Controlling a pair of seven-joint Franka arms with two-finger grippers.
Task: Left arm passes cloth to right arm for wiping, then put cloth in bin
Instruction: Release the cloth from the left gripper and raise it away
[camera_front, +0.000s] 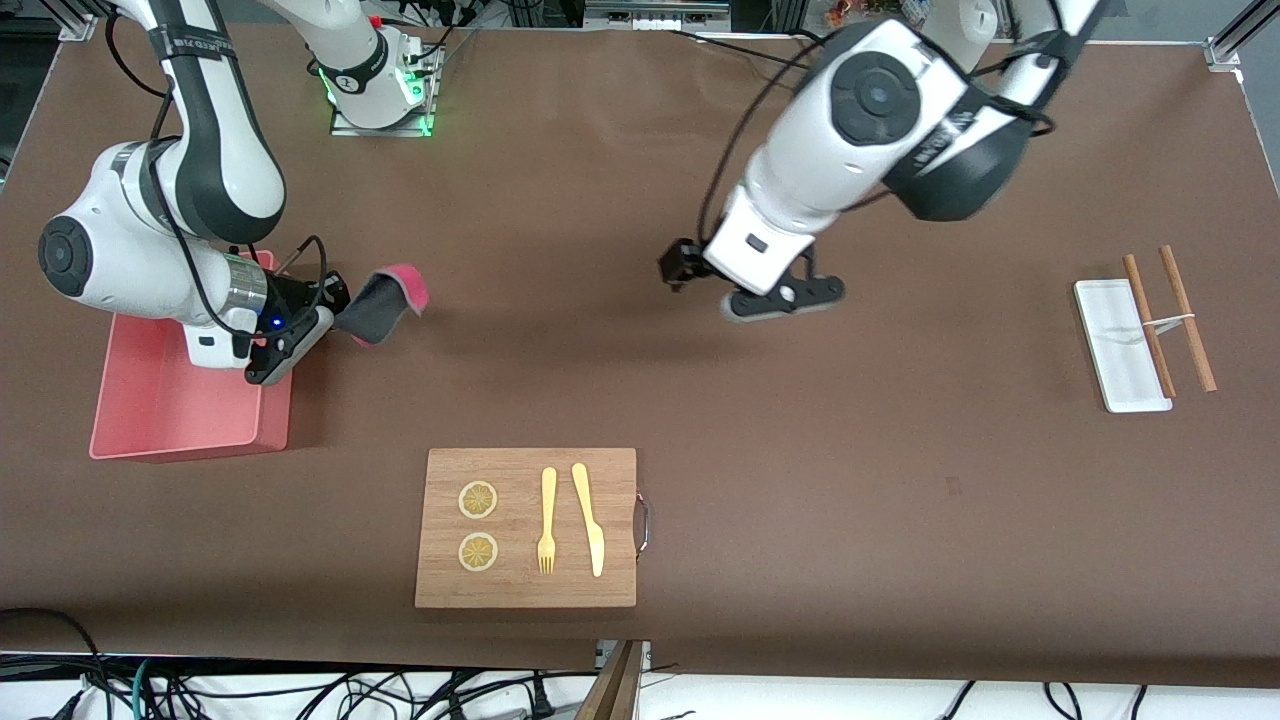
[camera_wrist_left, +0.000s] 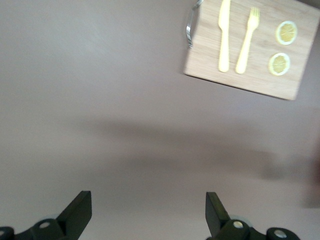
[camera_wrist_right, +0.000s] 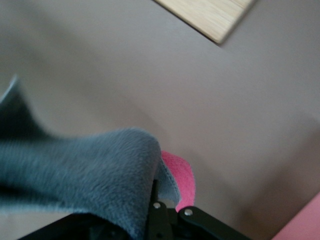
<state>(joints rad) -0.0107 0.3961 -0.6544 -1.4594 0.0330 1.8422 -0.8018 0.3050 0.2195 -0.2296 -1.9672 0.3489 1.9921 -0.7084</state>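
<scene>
The right pincer (camera_front: 330, 318), clamped on one edge of the soft, light cloth (camera_front: 385, 302), holds it drooping over the worktop (camera_front: 640, 390) just beside the bin (camera_front: 175, 405) — the left pincer (camera_front: 745, 285) hangs spread wide and empty over bare worktop, well apart — open room all round.

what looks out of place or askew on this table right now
Little stands out. The two brown wooden chopsticks lie half on, half off the small white tray, well away from the left arm's end. The pink and grey cloth hangs from the shut right gripper beside the salmon-pink plastic bin. The left gripper is open, empty.
</scene>
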